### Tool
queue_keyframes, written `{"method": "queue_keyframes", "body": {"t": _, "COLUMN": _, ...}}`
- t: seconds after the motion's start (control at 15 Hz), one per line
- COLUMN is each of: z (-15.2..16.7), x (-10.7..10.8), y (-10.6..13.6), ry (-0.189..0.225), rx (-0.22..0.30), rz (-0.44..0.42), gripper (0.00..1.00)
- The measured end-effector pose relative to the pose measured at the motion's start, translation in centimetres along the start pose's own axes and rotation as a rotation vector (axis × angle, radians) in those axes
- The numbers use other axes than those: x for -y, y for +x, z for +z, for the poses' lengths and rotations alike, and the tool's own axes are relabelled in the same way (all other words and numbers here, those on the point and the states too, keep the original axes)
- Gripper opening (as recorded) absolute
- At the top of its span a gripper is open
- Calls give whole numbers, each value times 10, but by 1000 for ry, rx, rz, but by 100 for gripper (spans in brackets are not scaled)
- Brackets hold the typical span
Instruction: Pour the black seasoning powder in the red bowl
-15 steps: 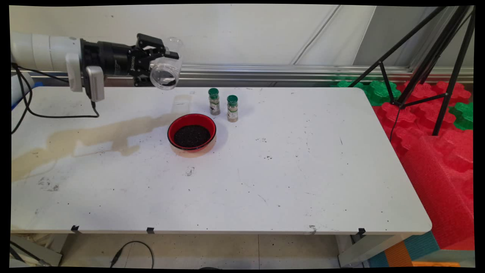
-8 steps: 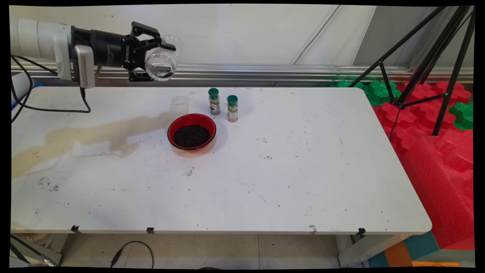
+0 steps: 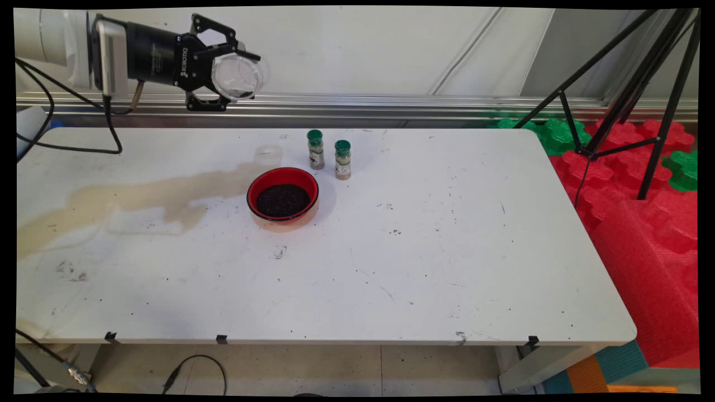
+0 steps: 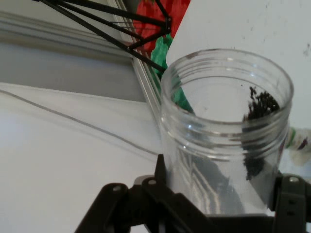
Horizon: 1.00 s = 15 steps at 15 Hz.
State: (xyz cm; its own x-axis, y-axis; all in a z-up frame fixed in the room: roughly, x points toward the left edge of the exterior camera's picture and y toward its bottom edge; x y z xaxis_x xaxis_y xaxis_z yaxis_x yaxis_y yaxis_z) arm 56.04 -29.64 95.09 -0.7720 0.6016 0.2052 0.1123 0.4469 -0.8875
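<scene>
We note the gripper [image 3: 232,75] has risen and turned since the earlier frames, jaws clamped on a clear jar [image 3: 239,77] held sideways, high above the tabletop [image 3: 447,251]. A few dark grains cling inside it. A red bowl [image 3: 282,195] of dark grains sits below, beside two green-capped shakers [image 3: 315,149].

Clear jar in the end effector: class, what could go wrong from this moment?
The clear jar lies on its side in the end effector, high above the table. Dark grains cling inside near its open mouth, so they may scatter. If the grip slips, the jar could drop near the red bowl or the two spice bottles.
</scene>
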Motion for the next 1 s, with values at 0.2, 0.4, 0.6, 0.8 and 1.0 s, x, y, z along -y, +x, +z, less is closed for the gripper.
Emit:
{"method": "queue_keyframes", "body": {"t": 0.2, "z": 0, "x": 12, "y": 5, "ry": -16, "rx": -18, "rz": -100, "gripper": 0}}
{"method": "queue_keyframes", "body": {"t": 0.4, "z": 1, "x": 21, "y": 8, "ry": -32, "rx": -36, "rz": -184, "gripper": 0}}
{"method": "queue_keyframes", "body": {"t": 0.6, "z": 6, "x": 31, "y": 14, "ry": -60, "rx": -68, "rz": -285, "gripper": 0}}
{"method": "queue_keyframes", "body": {"t": 0.8, "z": 11, "x": 38, "y": 18, "ry": -90, "rx": -99, "rz": -364, "gripper": 0}}
{"method": "queue_keyframes", "body": {"t": 1.0, "z": 18, "x": 43, "y": 22, "ry": -118, "rx": -125, "rz": -436, "gripper": 0}}
